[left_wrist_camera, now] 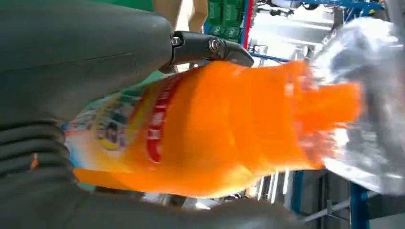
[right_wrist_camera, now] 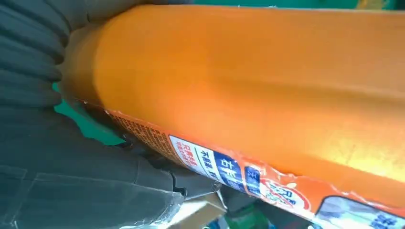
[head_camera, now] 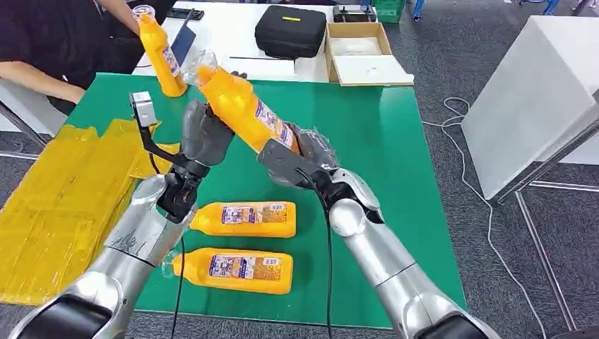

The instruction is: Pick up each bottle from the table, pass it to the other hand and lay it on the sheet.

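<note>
The orange bottle hangs above the green table, tilted, its cap end up toward our left side. Our right hand grips its base and our left hand is open beside its upper body. We judge the left hand nearer the yellow sheet, so the right should release.

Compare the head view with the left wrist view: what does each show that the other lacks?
Head view alone: two orange plastic bottles lying on the green table, a crumpled yellow sheet, and a person's hand holding another orange bottle. Left wrist view alone: blue metal framing behind. Both: the raised orange bottle gripped by the right hand.
</note>
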You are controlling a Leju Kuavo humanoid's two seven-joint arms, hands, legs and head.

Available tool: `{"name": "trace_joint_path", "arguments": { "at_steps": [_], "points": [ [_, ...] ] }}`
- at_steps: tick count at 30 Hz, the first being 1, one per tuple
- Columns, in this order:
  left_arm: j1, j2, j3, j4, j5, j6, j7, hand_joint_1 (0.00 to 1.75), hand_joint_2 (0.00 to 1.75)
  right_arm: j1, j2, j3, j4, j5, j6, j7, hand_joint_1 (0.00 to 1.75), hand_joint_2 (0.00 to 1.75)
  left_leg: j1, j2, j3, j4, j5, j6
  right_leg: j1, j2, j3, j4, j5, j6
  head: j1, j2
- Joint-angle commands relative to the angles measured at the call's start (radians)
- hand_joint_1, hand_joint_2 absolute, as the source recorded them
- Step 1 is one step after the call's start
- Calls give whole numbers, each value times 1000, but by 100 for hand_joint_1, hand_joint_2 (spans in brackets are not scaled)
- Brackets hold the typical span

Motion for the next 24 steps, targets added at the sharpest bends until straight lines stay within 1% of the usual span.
{"name": "trace_joint_path", "arguments": {
  "at_steps": [1,3,4,5,7,8,9,10,11,12,15,16,17,18,19,20,21,23,24],
  "points": [
    [-44,12,-35,93,-31,12,-23,0,0,-92,13,9,77,-11,19,-12,161,175,0,0,2,0,-1,-1,0,-1,2,0,-1,-2,0,0],
    [-42,11,-39,92,-61,32,-38,0,0,-116,26,19,107,-24,25,-24,157,175,1,1,5,2,-3,-2,1,-1,6,1,-3,-3,0,0],
    [-44,10,-40,102,-69,39,-43,0,0,-125,30,26,119,-28,26,-30,157,175,0,1,2,1,-2,-1,1,0,3,1,-1,-2,0,0],
    [-45,10,-40,111,-73,44,-44,0,175,-130,35,29,124,-34,28,-34,157,175,0,1,4,2,-3,-2,1,0,5,1,-2,-3,0,0],
    [-46,11,-42,120,-72,38,-47,0,175,-133,37,33,131,-35,27,-36,157,175,0,0,1,0,-1,-1,0,-1,2,0,-1,-2,0,0],
    [-46,11,-42,120,-72,38,-47,0,175,-133,37,33,131,-35,27,-36,157,175,1,0,4,1,-2,-2,1,-1,5,1,-2,-3,0,0],
    [-46,11,-42,120,-72,38,-47,0,175,-133,37,33,131,-35,27,-36,157,175,0,0,2,0,-1,-1,1,-1,2,0,-1,-2,0,0],
    [-47,11,-41,125,-71,37,-48,0,175,-132,37,34,133,-38,27,-39,161,175,1,-1,3,1,-2,-1,1,-2,5,0,-2,-3,0,0],
    [-49,11,-41,131,-71,39,-48,0,175,-133,38,36,134,-39,28,-40,159,175,1,0,3,0,-1,-1,1,-1,4,0,-1,-2,0,0],
    [-49,12,-38,136,-71,38,-55,0,175,-134,45,42,139,-40,29,-43,157,175,1,0,5,1,-2,-2,1,-2,6,0,-2,-3,0,0],
    [-35,13,-30,119,-71,39,-73,0,175,-134,65,56,164,-42,33,-47,159,175,0,1,4,1,-2,-1,1,0,5,0,-2,-2,0,0],
    [-34,14,-30,119,-71,39,-73,0,175,-131,67,58,165,-41,33,-47,155,175,0,1,2,0,-1,-1,0,0,3,0,-1,-2,0,0],
    [-28,13,-27,103,-75,44,-75,0,175,-130,72,63,177,-43,31,-50,159,175,1,2,8,1,-4,-2,2,0,9,1,-4,-4,0,0],
    [-26,10,-27,97,-76,44,-74,0,175,-129,77,67,183,-43,29,-50,155,175,2,1,10,1,-5,-3,2,-1,11,0,-4,-5,0,0],
    [-24,8,-27,90,-76,46,-71,0,175,-130,81,76,198,-43,28,-54,157,175,0,1,3,0,-2,-1,1,0,4,0,-2,-2,0,0],
    [-25,6,-28,88,-76,47,-70,0,175,-128,84,80,203,-43,27,-54,159,175,1,0,6,1,-3,-2,2,-1,8,0,-3,-3,0,0],
    [-26,6,-29,87,-73,48,-68,0,175,-130,88,91,219,-43,25,-60,159,175,1,0,3,0,-1,-1,1,-1,4,0,-1,-2,0,0],
    [-26,9,-28,87,-72,47,-68,0,175,-126,87,94,226,-43,25,-61,155,175,1,0,3,0,-1,-1,1,-1,4,0,-1,-2,0,0],
    [-27,10,-28,86,-72,46,-69,0,175,-125,85,93,231,-45,24,-63,157,175,1,0,3,0,-2,-1,1,-1,5,0,-2,-2,0,0]
  ]
}}
